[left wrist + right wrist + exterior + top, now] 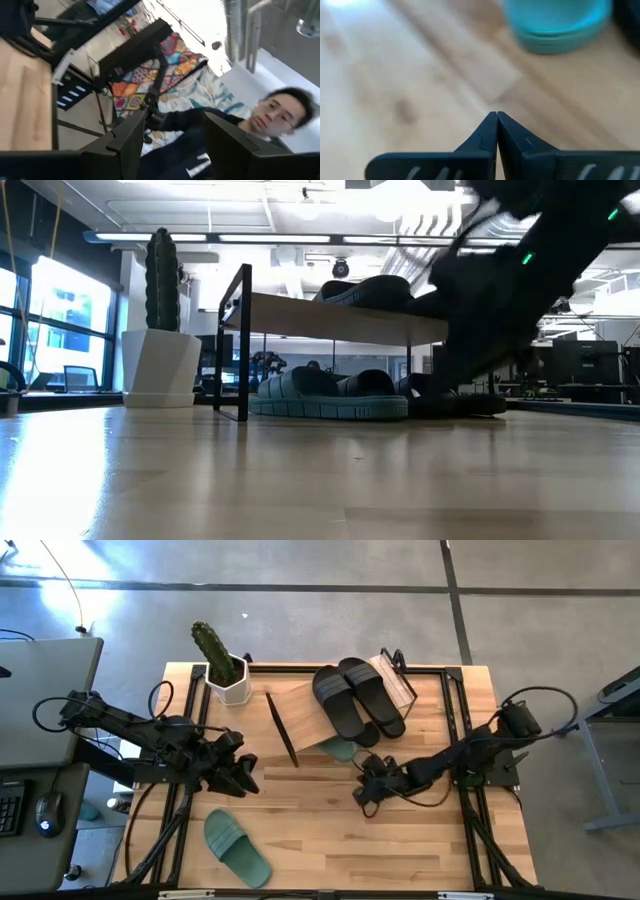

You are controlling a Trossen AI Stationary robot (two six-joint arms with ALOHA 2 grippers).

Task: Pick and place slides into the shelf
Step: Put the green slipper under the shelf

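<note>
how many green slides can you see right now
2: one green slide lies loose on the table near the front left; the other sits under the shelf, mostly covered by its top board. More could be hidden under there.

Front table (400,850) open – cactus pot (232,682) (rear-left), shelf (310,715) block

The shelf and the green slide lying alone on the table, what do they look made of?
The shelf: pale boards with visible grain, likely wood, on a thin black frame that looks like metal. The green slide: matte, one-piece and smooth, probably moulded foam or rubber.
</note>
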